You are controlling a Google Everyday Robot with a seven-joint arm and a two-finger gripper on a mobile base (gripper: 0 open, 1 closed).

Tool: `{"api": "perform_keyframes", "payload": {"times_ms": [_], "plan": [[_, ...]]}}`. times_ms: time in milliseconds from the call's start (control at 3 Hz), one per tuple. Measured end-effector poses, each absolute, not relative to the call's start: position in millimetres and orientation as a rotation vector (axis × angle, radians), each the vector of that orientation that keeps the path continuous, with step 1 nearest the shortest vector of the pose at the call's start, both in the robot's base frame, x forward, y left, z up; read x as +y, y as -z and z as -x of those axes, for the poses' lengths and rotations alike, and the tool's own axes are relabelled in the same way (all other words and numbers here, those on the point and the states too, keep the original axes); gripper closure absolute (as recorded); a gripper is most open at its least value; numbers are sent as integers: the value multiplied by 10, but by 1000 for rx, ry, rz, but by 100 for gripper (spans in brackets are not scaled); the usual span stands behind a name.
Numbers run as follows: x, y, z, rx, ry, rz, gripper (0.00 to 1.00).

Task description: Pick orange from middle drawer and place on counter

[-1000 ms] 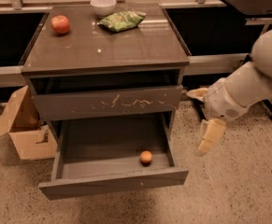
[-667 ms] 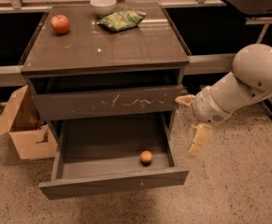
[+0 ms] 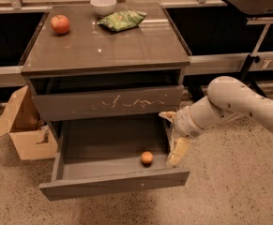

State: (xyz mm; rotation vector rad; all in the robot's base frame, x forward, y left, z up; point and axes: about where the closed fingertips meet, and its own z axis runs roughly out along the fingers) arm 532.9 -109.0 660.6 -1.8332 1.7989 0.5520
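The glossy grey-brown bench (image 3: 112, 48) carries a red apple (image 3: 60, 24) near its back left corner, a white bowl (image 3: 103, 5) at the back edge, and a green bag (image 3: 122, 19) just beside the bowl. The gripper (image 3: 172, 134) hangs lower, by the open drawer's (image 3: 108, 142) right side, fingers spread.

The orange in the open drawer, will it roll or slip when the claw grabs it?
Round and smooth, the orange will likely roll on the flat middle drawer floor if nudged. It looks small, so probably light. The claw, open just beside it, should close centred.
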Motion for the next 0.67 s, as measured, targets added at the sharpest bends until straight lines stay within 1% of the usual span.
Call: {"api": "perform_keyframes", "payload": {"times_ms": [333,667], "plan": [[-1090,-6604,-5330,1799,-552,1833,0],[-1107,-6243,-5447,1822,-556,1781,0]]}}
